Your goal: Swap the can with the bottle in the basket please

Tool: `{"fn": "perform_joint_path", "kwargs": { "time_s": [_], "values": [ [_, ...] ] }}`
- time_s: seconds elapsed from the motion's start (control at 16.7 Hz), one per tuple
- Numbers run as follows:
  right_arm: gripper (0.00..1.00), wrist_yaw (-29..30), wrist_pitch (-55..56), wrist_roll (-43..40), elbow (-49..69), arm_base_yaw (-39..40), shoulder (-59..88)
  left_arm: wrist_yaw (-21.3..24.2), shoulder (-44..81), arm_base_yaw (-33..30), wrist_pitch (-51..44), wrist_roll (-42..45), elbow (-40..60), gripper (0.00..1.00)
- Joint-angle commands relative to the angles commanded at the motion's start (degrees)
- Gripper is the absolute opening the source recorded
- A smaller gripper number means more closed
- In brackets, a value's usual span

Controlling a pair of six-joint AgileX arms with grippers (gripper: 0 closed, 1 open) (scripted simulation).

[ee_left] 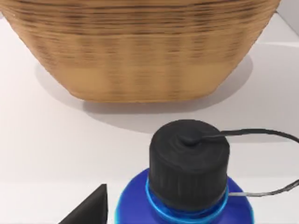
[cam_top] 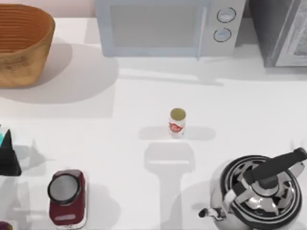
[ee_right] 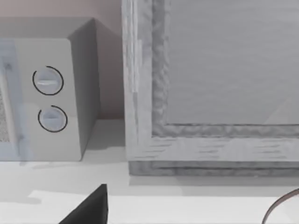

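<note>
If fetching can (cam_top: 177,122) mid-desk with left gripper (cam_top: 7,155), pinch upright below gold top.
Lift clear, lower into basket (cam_top: 29,48) at far-left corner; jaw state cannot tell.

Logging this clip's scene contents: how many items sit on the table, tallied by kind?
Baskets: 1, the basket
Drink containers: 3, the can, dark red cylinder, blue bottle
Kettles: 1, kettle
Appliances: 2, microwave, grey appliance
Total: 7

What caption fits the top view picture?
Small can stands mid-table, wicker basket far left, kettle near right.
</note>
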Motion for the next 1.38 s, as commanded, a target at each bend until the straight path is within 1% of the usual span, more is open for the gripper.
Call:
{"fn": "perform_joint_path", "kwargs": {
  "time_s": [0.24, 0.42, 0.72, 0.9, 1.38],
  "values": [
    [1.00, 0.0, 0.0, 0.0, 0.0, 0.0, 0.0, 2.9, 15.7, 3.0, 13.3, 1.1, -0.7, 1.00],
    [1.00, 0.0, 0.0, 0.0, 0.0, 0.0, 0.0, 4.1, 21.9, 4.3, 18.7, 1.5, -0.9, 1.00],
    [1.00, 0.0, 0.0, 0.0, 0.0, 0.0, 0.0, 4.3, 23.1, 4.6, 19.7, 1.6, -1.0, 1.00],
    [1.00, 0.0, 0.0, 0.0, 0.0, 0.0, 0.0, 3.8, 24.4, 3.9, 19.5, 1.4, 1.0, 1.00],
    [1.00, 0.0, 0.0, 0.0, 0.0, 0.0, 0.0, -0.6, 35.1, -0.7, 21.5, -0.1, 9.8, 1.00]
  ]
}}
